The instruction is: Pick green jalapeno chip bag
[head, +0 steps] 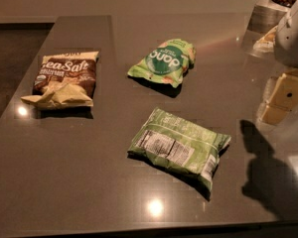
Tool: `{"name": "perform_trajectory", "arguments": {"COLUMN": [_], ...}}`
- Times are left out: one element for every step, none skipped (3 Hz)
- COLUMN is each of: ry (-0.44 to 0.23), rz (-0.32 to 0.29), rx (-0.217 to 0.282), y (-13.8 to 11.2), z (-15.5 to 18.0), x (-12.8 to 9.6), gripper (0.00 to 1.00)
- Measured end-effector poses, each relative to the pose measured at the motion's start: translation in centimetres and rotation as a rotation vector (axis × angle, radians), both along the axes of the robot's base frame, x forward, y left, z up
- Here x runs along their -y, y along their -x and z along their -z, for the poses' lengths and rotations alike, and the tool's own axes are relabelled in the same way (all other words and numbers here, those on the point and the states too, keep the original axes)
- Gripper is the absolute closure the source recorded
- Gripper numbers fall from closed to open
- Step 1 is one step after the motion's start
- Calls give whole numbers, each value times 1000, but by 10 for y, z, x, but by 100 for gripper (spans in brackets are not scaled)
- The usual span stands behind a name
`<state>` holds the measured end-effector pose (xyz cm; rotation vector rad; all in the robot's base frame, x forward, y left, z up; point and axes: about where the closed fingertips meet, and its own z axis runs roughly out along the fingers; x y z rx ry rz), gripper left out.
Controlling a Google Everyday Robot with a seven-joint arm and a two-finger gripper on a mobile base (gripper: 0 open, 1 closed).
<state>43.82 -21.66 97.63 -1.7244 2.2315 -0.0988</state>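
The green jalapeno chip bag (164, 61) is a small light-green bag with a dark-green circle and white lettering. It lies flat on the dark grey table (79, 182), at the middle back. My gripper (280, 102) is at the right edge of the view, cream-coloured under the white arm (294, 33). It hangs over the table to the right of the bag, well apart from it, and holds nothing that I can see.
A larger pale-green bag (181, 147) with a white nutrition label lies at the front middle. A brown-and-cream "Sea Salt" bag (63, 79) lies at the left. A metal container (268, 11) stands at the back right. The gripper's shadow (268, 167) falls at the front right.
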Motion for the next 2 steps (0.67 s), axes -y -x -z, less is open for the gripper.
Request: {"name": "perform_trajectory", "arguments": {"ry": [0,-30], "rz": [0,9], "rx": [0,-16], "y": [0,-10], "z": [0,0], "x": [0,-6], "gripper": [0,0]}}
